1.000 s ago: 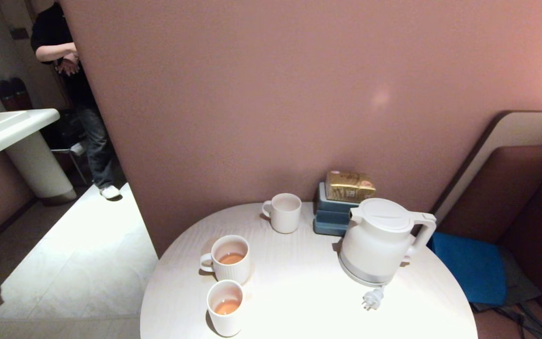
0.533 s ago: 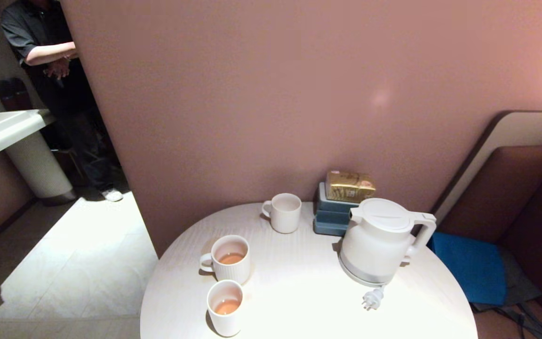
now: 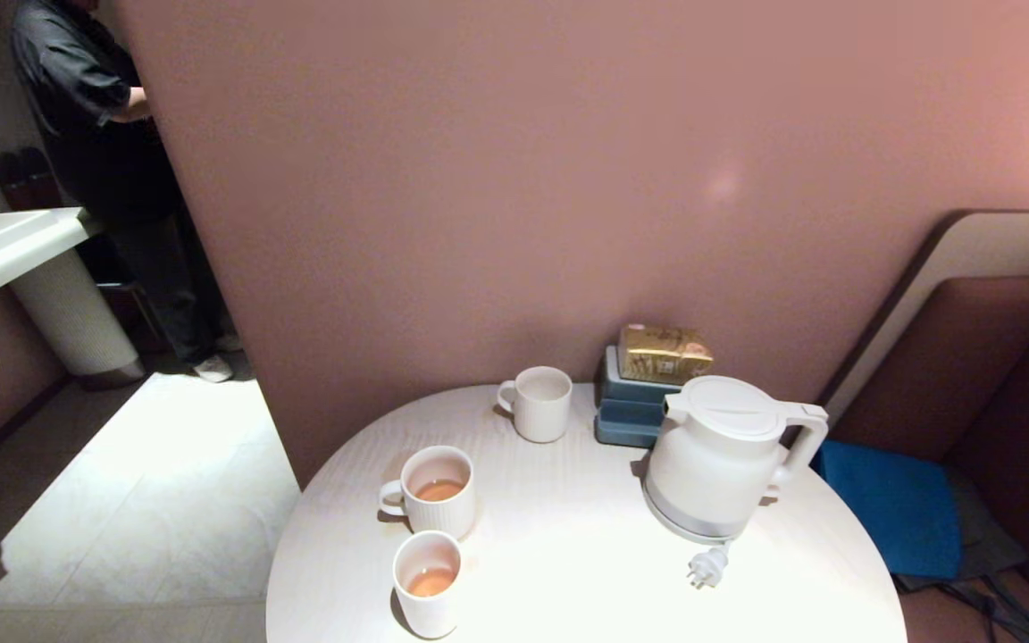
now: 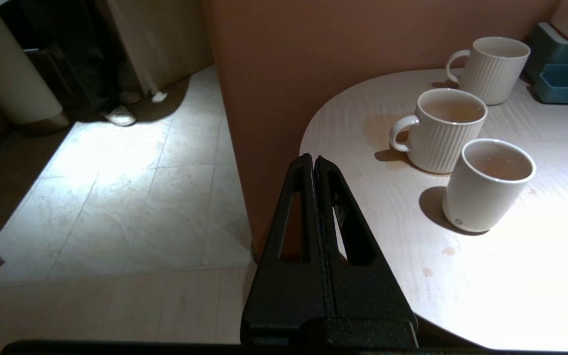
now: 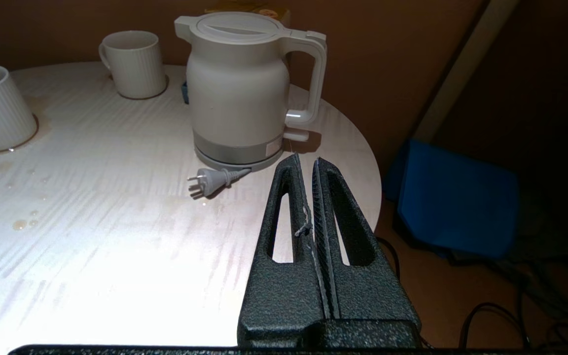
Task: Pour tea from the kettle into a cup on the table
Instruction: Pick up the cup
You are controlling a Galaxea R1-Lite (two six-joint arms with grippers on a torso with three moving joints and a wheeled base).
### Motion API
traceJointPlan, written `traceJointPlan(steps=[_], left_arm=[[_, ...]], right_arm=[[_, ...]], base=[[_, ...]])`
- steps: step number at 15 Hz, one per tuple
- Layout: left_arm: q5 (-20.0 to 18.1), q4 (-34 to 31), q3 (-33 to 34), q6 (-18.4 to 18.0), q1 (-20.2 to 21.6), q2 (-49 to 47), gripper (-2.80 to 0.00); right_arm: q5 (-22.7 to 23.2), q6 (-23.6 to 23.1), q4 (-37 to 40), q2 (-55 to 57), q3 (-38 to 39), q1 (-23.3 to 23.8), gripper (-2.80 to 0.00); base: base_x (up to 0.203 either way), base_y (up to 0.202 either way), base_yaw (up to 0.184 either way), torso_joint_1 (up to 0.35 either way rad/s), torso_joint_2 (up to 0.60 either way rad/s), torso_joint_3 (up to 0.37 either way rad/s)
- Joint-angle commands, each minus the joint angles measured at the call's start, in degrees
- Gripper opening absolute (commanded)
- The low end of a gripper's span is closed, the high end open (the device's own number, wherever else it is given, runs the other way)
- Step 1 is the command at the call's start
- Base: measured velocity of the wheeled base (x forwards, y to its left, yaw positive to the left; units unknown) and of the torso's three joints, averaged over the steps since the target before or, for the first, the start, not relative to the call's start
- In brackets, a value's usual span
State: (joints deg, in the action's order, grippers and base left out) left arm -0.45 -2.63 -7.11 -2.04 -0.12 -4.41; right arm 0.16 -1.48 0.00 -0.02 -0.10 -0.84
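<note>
Upright, a white kettle (image 3: 718,460) — flat lid, loop handle — on the table (image 3: 568,572).

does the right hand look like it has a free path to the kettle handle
Probably yes. The right hand, shut, sits off the table edge with the kettle handle turned toward it; only bare tabletop and the plug off to one side lie between.

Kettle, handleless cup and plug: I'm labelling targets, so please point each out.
kettle (image 3: 711,469), head view, on its white body.
cup (image 3: 426,585), head view, on its smooth side wall.
plug (image 5: 206,181), right wrist view, on the plug's body.
</note>
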Motion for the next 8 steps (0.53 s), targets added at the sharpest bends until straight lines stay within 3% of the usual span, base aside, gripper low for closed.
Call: traceJointPlan(steps=[1, 5, 8], left_arm=[[0.0, 0.0, -2.3, 0.2, 0.0, -6.2, -2.80], [2.6, -0.5, -12.9, 1.3, 0.2, -33.0, -2.80], [2.3, -3.3, -24.9, 1.5, -0.1, -53.3, -2.80]], right_arm=[[0.0, 0.0, 0.0, 0.0, 0.0, 0.1, -2.80], [0.0, 0.0, 0.0, 0.0, 0.0, 0.0, -2.80], [0.0, 0.0, 0.0, 0.0, 0.0, 0.0, -2.80]], base=[[0.000, 0.000, 0.000, 0.000, 0.00, 0.000], [0.000, 0.000, 0.000, 0.000, 0.00, 0.000], [0.000, 0.000, 0.000, 0.000, 0.00, 0.000]])
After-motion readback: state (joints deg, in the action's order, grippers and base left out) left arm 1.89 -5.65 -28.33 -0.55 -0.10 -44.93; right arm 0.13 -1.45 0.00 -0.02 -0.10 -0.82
